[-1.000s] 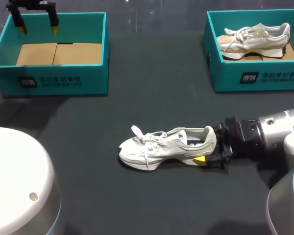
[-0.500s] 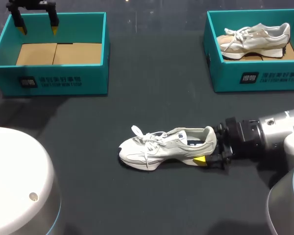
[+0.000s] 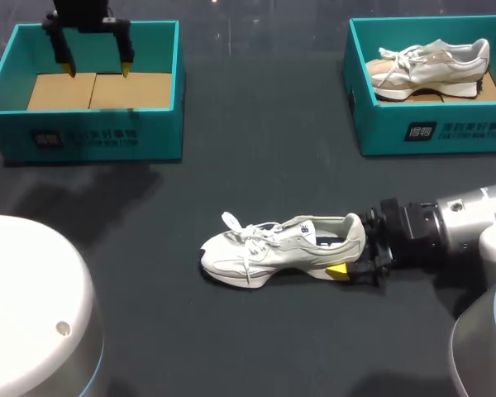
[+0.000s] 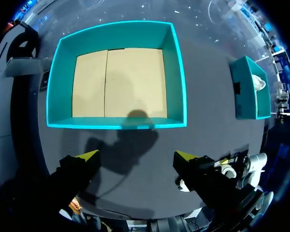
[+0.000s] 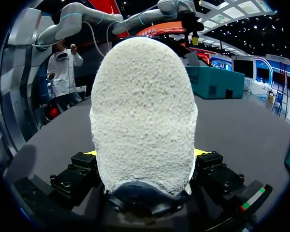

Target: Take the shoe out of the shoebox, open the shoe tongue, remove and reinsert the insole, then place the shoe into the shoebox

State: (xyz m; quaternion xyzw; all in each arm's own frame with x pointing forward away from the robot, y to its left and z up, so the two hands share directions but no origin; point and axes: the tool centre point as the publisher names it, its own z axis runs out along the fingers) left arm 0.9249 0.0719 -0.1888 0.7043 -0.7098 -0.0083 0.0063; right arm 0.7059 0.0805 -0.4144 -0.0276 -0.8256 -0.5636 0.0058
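Right tool (image 3: 345,266) is clamped on the heel of a white lace-up sneaker (image 3: 277,250). One yellow tip shows at the near side of the sole in the head view, and in the right wrist view the tool (image 5: 145,162) has a sliver of yellow on each side of the pebbled white heel (image 5: 142,111), which fills the space between the fingers. That sneaker stands on its sole on the dark grey desk (image 3: 256,165), near the middle, toe pointing towards my left side and heel towards the right arm.

Left tool (image 3: 93,64) hangs with its two fingers spread wide and nothing between them, over the back part of the left teal cardboard shoebox (image 3: 99,132). From the left wrist view, the tool (image 4: 135,157) looks down at that box (image 4: 179,72), whose floor is two tan cardboard flaps.

Two shoeboxes are on the desk, well apart. The second teal shoebox (image 3: 438,132) sits at the far right and holds a second sneaker, beige and white (image 3: 430,64), lying inside it. That makes two sneakers: one on the desk, one boxed.
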